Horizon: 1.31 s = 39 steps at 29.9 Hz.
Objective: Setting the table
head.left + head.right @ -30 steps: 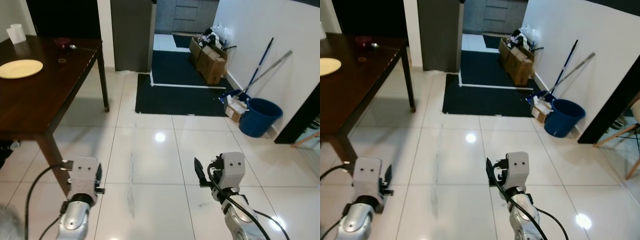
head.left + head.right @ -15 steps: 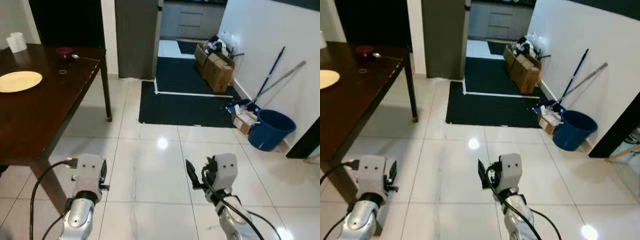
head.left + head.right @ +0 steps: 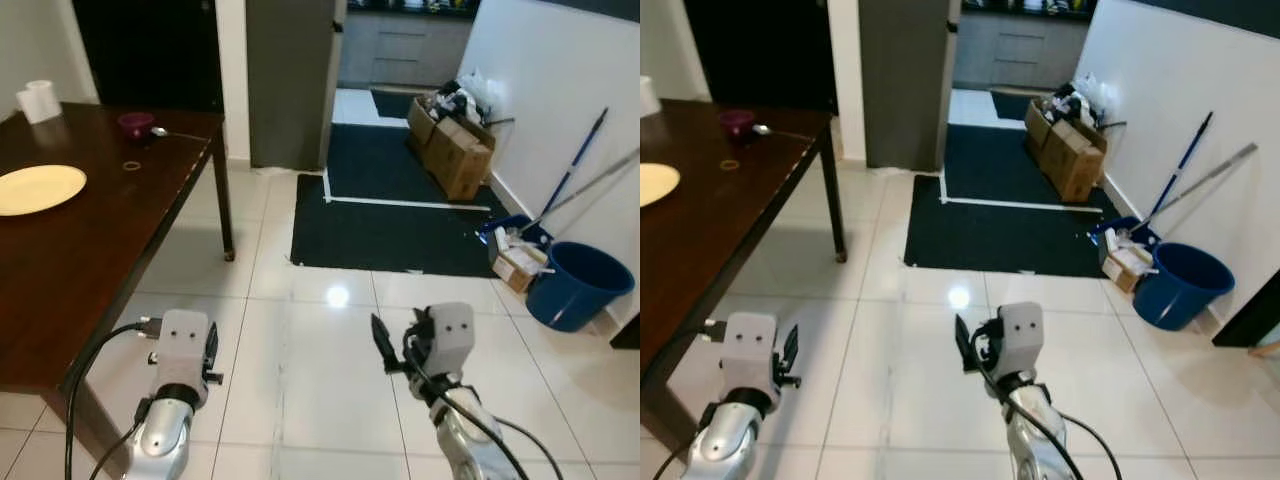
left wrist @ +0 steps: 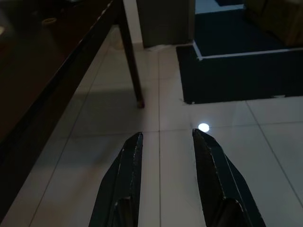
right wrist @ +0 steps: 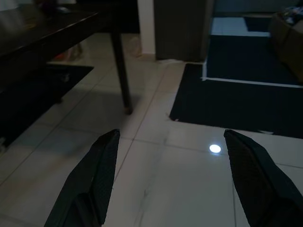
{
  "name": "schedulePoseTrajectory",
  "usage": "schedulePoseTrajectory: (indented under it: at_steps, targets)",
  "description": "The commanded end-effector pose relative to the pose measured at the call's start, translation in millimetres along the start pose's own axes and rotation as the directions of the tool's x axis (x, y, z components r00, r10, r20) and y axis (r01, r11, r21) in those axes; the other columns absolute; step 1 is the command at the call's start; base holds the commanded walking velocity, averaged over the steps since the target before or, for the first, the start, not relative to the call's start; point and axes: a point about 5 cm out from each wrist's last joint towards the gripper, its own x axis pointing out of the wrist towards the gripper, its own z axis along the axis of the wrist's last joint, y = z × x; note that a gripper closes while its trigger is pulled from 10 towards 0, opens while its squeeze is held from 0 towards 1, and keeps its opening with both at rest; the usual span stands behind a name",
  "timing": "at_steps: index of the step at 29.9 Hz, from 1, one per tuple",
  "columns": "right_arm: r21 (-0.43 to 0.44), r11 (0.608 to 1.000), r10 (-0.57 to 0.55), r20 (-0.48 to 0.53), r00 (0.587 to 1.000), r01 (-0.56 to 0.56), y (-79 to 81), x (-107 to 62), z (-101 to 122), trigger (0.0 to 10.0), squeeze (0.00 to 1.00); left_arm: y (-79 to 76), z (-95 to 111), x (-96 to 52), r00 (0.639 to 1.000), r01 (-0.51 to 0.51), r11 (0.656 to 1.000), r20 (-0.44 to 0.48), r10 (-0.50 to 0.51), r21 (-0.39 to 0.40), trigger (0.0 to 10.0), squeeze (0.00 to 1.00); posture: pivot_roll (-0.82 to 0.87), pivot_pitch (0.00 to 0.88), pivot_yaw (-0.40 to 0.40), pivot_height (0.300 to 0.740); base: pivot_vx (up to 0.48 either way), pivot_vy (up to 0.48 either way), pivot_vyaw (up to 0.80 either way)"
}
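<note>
Both grippers empty: left gripper [image 4: 163, 142] with fingers parted a little, right gripper [image 5: 173, 142] spread wide, held low over the tiled floor [image 3: 330, 350]. Table [image 3: 90, 230] off to the left, carrying a yellow plate [image 3: 38, 188], a small purple bowl [image 3: 135, 123] with a spoon [image 3: 160, 131] beside it (far corner). Approach stage, by the look of it. Next: turn left, close on the table, reach for the plate or bowl.

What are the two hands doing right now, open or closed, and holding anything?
Left hand: open, fingers apart, holding nothing, over the floor tiles beside the table.
Right hand: open wide, holding nothing, over the floor tiles.
</note>
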Motion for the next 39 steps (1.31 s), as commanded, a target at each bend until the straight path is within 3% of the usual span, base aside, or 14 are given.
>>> schedulePoseTrajectory:
  at_steps: [1,39]
  targets:
    - [0.002,1.0,-0.024,-0.006,1.0,0.024,-6.8,-3.6,-1.8,10.0,0.0,-4.9,-3.1,-0.7,1.0,0.015,1.0,-0.011,-0.015,0.001,10.0,0.0,0.01,0.039,0.037,0.74,0.48,0.0,0.0]
    - [0.0,1.0,-0.031,0.025,0.999,0.031,-7.0,0.3,6.3,10.0,0.0,-11.0,-3.6,5.0,0.999,0.03,1.0,-0.011,-0.03,-0.008,10.0,0.0,-0.01,0.042,0.043,0.74,0.48,0.0,0.0]
